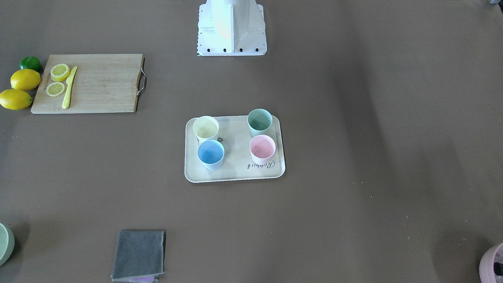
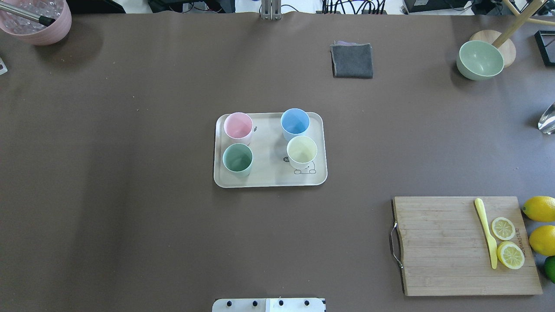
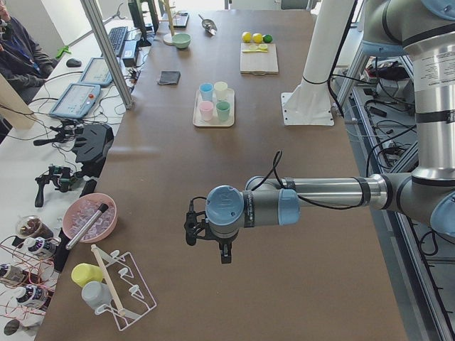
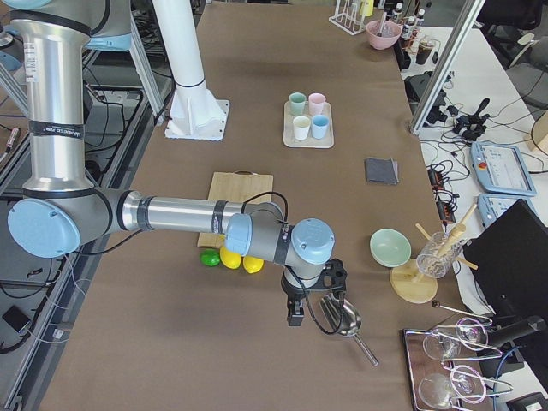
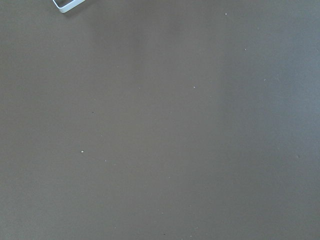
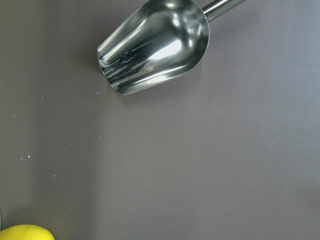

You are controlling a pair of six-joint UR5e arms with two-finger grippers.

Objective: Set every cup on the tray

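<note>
The cream tray with the "Rabbit" script lies at the table's middle. Four cups stand upright on it: pink, blue, green and pale yellow. My left gripper hangs over bare table far from the tray, at the near end of the exterior left view. My right gripper hangs beside a metal scoop, also far from the tray. Both show only in the side views, so I cannot tell whether they are open or shut.
A bamboo cutting board with a yellow knife and lemon slices lies at the right, whole lemons beside it. A grey cloth, a green bowl and a pink bowl sit along the far edge. A wire rack stands at the left end.
</note>
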